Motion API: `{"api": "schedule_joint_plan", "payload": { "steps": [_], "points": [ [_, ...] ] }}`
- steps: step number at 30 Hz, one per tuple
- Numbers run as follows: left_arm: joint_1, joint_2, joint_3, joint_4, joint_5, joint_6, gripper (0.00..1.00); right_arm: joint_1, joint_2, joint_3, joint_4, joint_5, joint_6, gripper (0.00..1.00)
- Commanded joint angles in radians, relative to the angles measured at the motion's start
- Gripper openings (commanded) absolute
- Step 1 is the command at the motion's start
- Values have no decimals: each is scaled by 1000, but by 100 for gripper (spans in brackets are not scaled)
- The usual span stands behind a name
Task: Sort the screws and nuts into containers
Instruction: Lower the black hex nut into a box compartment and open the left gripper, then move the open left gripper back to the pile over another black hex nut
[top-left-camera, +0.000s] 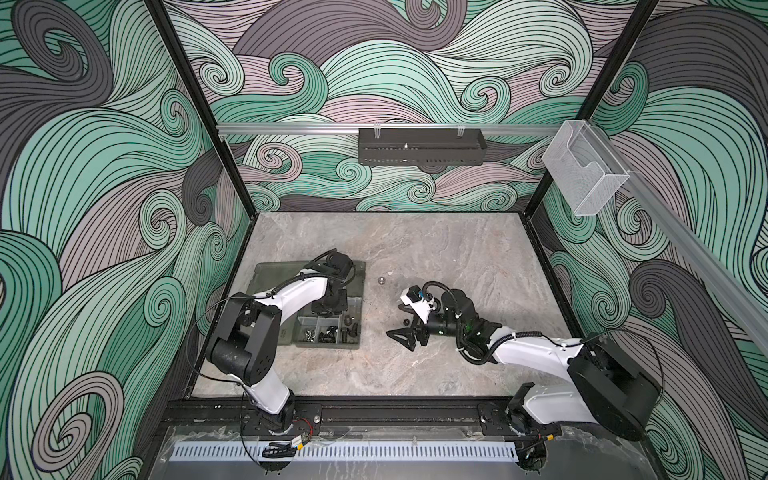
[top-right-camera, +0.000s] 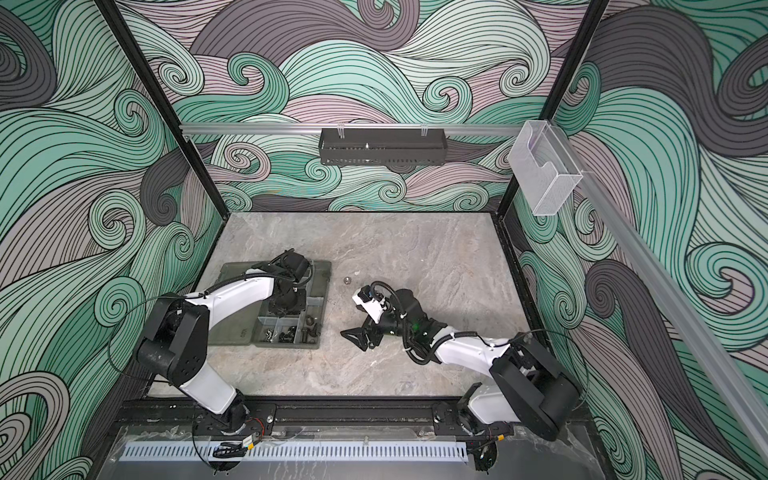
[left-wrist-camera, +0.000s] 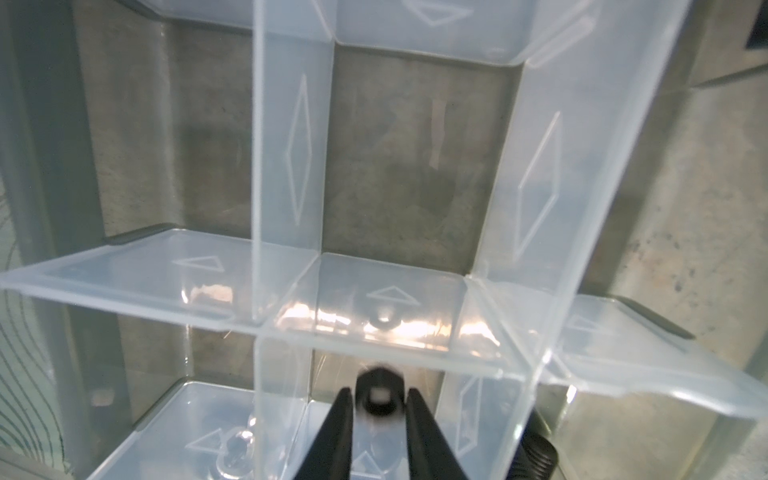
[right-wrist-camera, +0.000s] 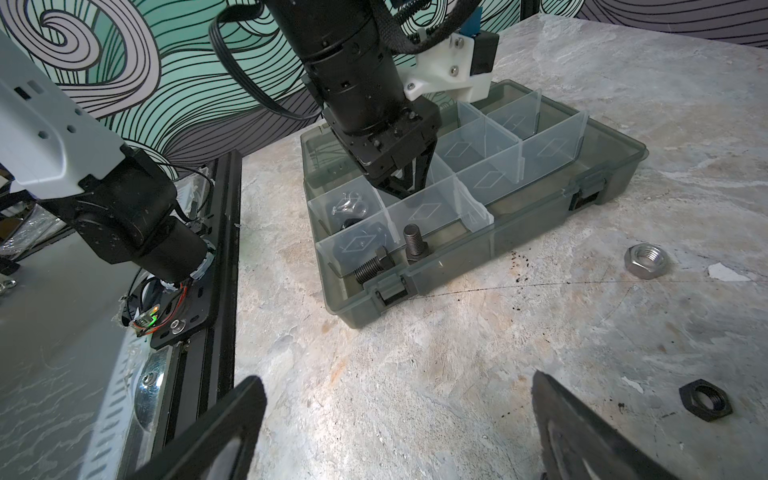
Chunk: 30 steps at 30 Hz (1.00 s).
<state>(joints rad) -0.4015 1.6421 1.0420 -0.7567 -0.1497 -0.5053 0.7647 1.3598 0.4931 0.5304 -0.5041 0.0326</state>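
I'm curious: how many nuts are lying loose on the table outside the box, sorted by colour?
Silver hex nut: 1
Black hex nut: 1
Total in view: 2

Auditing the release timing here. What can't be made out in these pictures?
- Left wrist view: the black nut at the left gripper is blurred, so held or released is unclear.
- Both top views: its fingertips are hidden under the left arm.
- Both top views: the organizer box contents are too small.
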Motion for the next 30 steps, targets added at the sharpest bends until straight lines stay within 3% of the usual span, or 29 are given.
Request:
{"api": "schedule_joint_plan", "payload": {
  "steps": [1, 11, 18, 25, 30],
  "points": [
    [7, -1, -2, -6, -10, 2, 29, 4, 9, 21, 3, -1, -34, 99],
    [1, -76, 21, -39, 11, 2, 29, 4, 12, 18, 13, 4, -31, 99],
    [-69, -169, 100, -11, 69, 42, 29, -68, 34, 19, 28, 23, 45, 99],
    [-188, 20, 276, 49, 139, 47, 32, -117, 10, 8, -20, 135, 85, 99],
    [-271, 213, 433, 44, 148, 27, 32, -125, -26, 6, -93, 289, 89, 99]
  ]
}}
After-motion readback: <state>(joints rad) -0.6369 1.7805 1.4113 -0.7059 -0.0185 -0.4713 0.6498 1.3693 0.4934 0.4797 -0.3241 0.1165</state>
